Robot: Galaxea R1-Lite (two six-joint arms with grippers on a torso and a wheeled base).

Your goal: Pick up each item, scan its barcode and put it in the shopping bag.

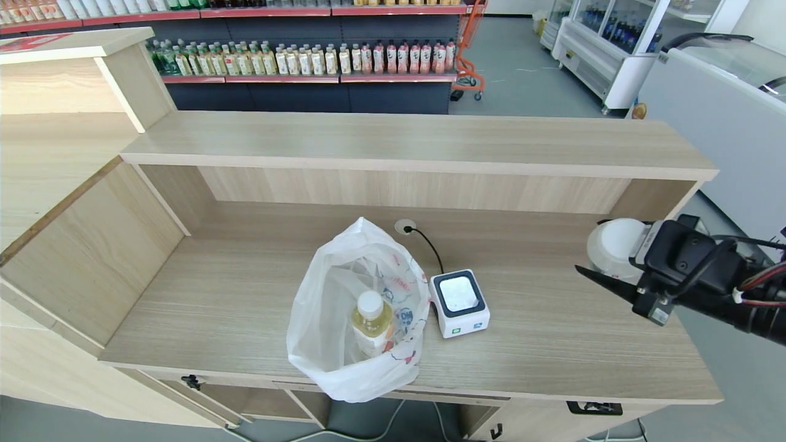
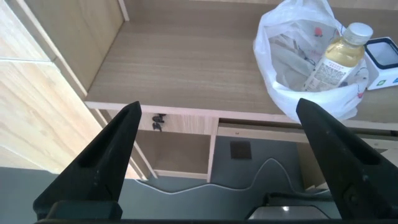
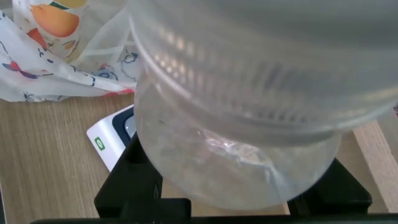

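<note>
My right gripper (image 1: 605,265) hangs above the counter's right end, shut on a round whitish plastic container (image 1: 614,244). In the right wrist view this translucent container (image 3: 236,118) sits between the black fingers (image 3: 140,183), to the right of the scanner (image 3: 115,134). The white shopping bag (image 1: 319,319) stands open at the counter's front middle, with a yellow drink bottle (image 1: 371,318) upright inside. The white scanner (image 1: 459,302) sits just right of the bag. My left gripper (image 2: 217,106) is open and holds nothing, high in front of the counter's front edge, left of the bag (image 2: 292,93).
The scanner's black cable (image 1: 430,245) runs to a hole in the counter top. A raised wooden ledge (image 1: 417,144) borders the back and a side wall (image 1: 80,258) the left. Bare counter (image 1: 215,307) lies left of the bag and right of the scanner.
</note>
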